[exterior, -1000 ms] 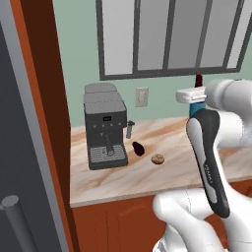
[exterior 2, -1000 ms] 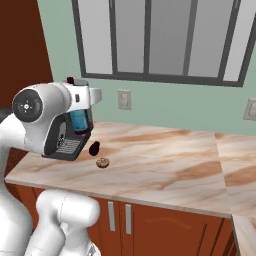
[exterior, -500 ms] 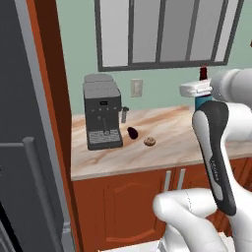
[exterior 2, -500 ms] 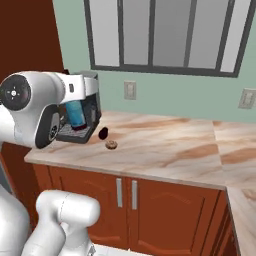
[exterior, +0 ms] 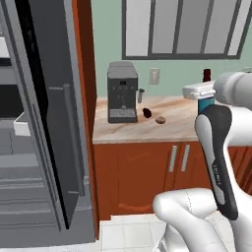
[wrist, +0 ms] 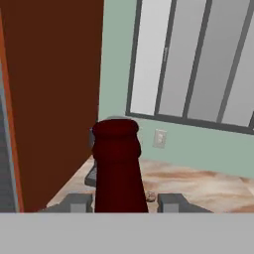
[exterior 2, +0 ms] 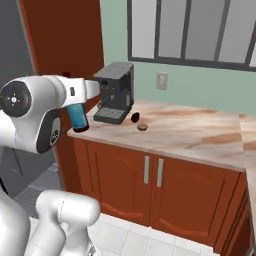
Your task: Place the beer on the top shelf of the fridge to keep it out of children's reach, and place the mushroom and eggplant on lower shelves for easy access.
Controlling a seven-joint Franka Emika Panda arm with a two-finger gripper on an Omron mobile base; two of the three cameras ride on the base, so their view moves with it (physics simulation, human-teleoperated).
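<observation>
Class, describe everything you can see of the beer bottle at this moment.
The beer is a slim, dark bottle with a reddish neck and cap and a teal-blue label. It stands upright, held in the pincer, whose fingers flank its neck. It hangs in the air at the counter's fridge-side end, touching nothing else.

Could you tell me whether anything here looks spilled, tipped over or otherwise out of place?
Nothing stands out. The beer sits upright in the gripper. The eggplant and mushroom lie close together on the counter beside the coffee machine, with no spill around them. The fridge door stands open.
</observation>
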